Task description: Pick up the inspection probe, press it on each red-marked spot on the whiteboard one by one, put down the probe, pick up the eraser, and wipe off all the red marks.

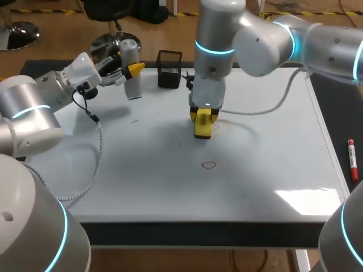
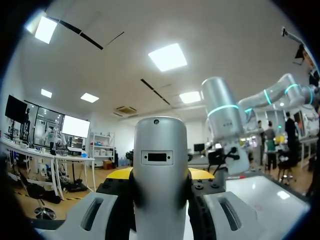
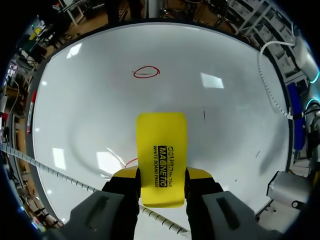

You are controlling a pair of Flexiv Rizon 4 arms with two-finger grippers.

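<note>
**About to wipe:** Mid-board, the right gripper (image 1: 203, 117) clamps the yellow eraser (image 1: 203, 127) by its two long sides. It appears to hold it face-down just above the whiteboard (image 1: 170, 192), with a thin red stroke (image 3: 127, 162) peeking out just beside it. A red oval (image 1: 209, 165) sits unwiped nearer the front edge, apart from the eraser.

At far left, the left gripper (image 1: 132, 73) is closed around the silver inspection probe (image 1: 130, 56), which stands upright near the board's far-left corner. Whether its foot rests on the surface cannot be told. A black mesh holder (image 1: 169, 69) stands just to its right, and a red marker (image 1: 352, 160) lies off the board at the right.

The eraser looks light, with a hard plastic shell and probably a soft wiping face. The side grip towards one end suits wiping, provided pressure is even so it does not pivot. The probe seems a rigid, smooth cylinder that may slip in the fingers, so a firm hold around its body looks safest.
</note>
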